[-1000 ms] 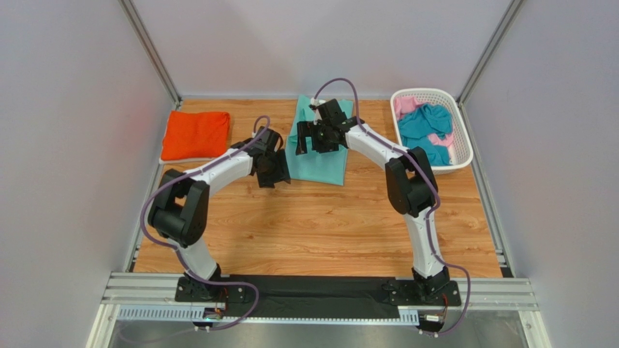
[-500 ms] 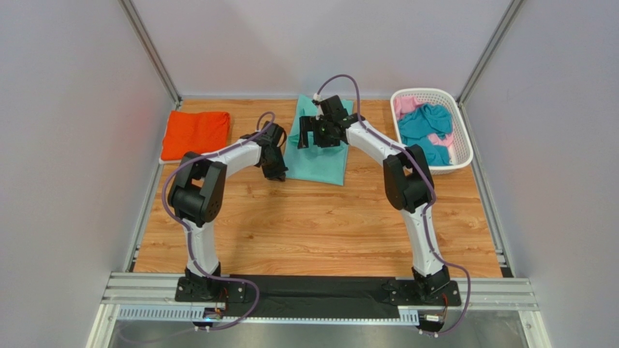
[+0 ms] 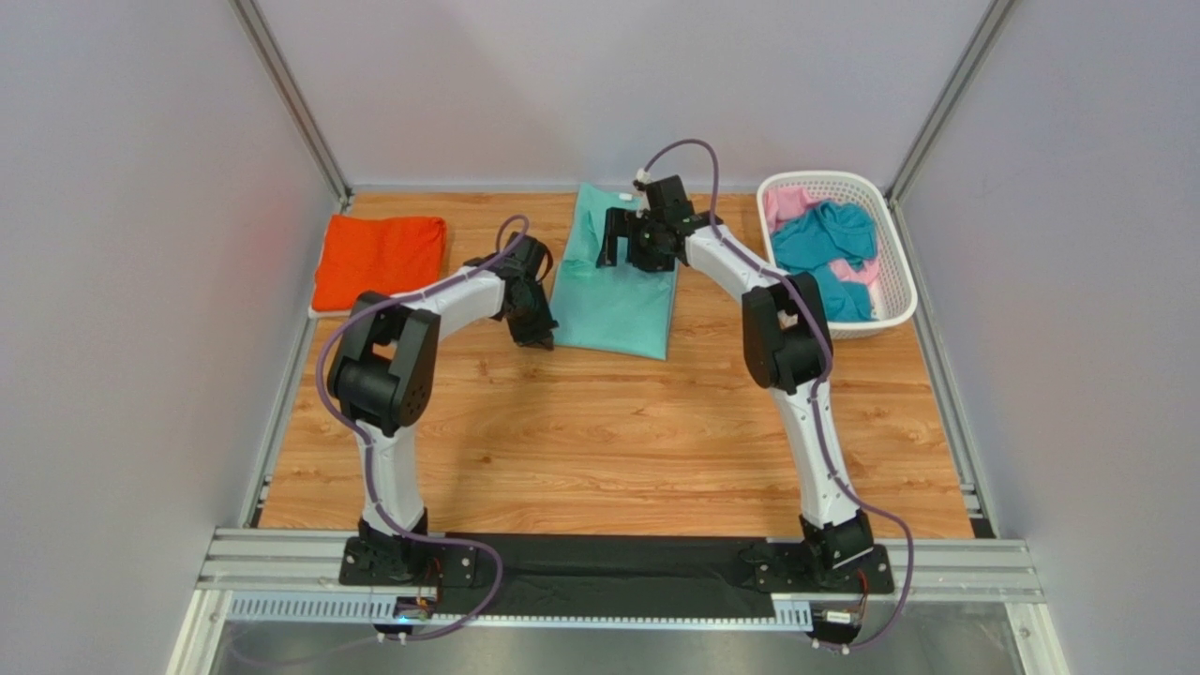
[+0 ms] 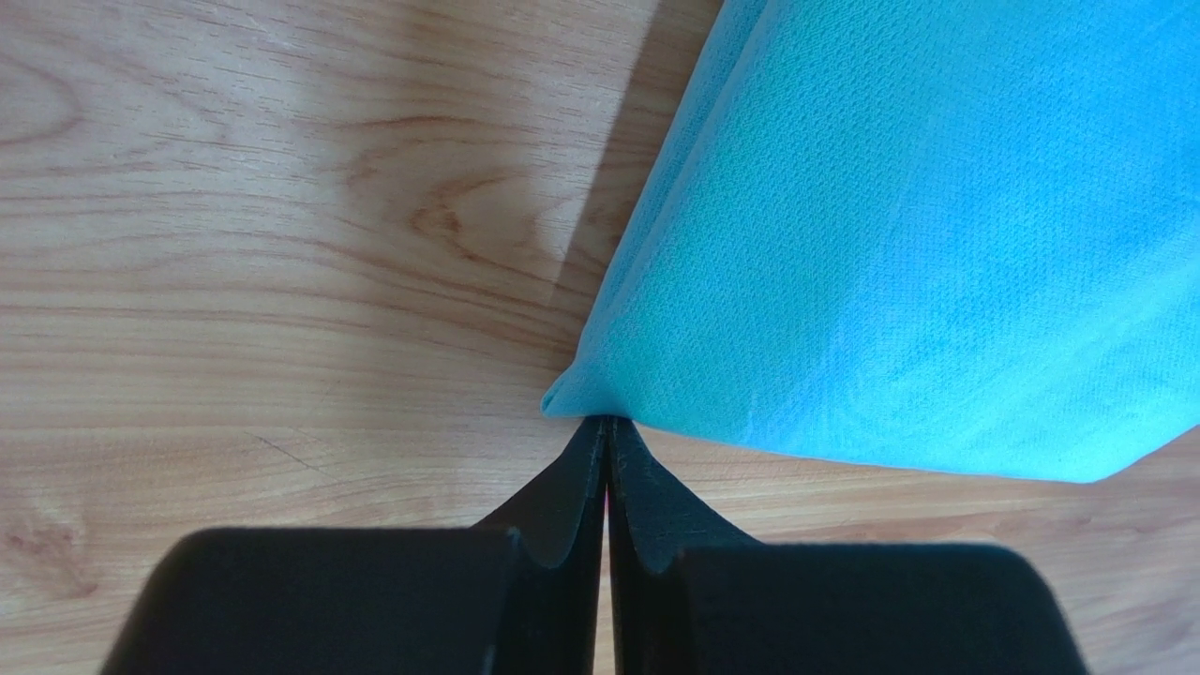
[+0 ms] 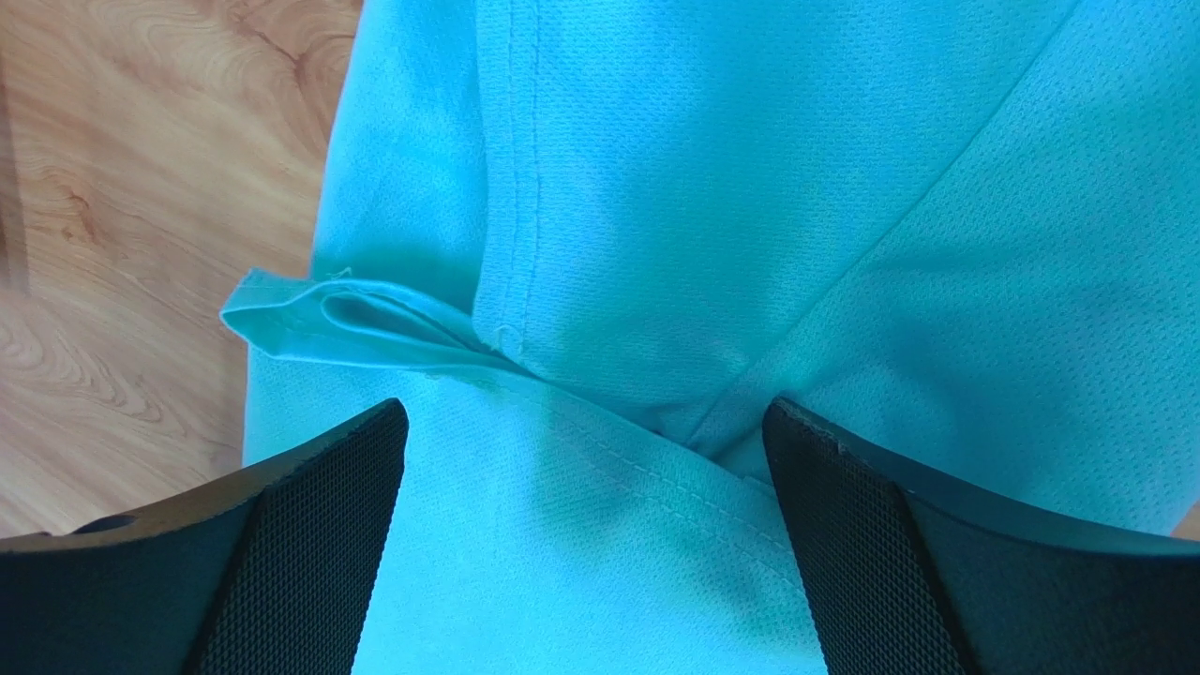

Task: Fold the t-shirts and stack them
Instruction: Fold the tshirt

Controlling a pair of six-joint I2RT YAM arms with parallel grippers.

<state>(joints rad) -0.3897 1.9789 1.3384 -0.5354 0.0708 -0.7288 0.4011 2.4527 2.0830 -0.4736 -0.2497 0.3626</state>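
Mint-green tee (image 3: 613,303) in the middle, toward the back of the wooden table (image 3: 634,422).

Trouble first, from the left. Left gripper (image 4: 606,425) with fingers pressed tight together, tips right at the tee's near left corner. Cloth caught between them or not: cannot tell. Might pull away with nothing, with so little cloth at the tips. Might also drag the whole tee along the wood and spoil the fold. Right gripper (image 5: 582,422) with fingers spread wide, over the far end of the same tee. Could grab just the top layer there, or only the small loose flap by the seam, and so pull the fold open.

Now the looks. Orange tee (image 3: 379,260) at the far left, folded into a neat flat block. Mint-green tee folded into a long strip, mostly smooth, made of thin, soft, floppy mesh cloth. Teal tee (image 3: 824,246) and pink tee (image 3: 786,204) at the right, bunched up in the white basket (image 3: 834,179), not folded yet.
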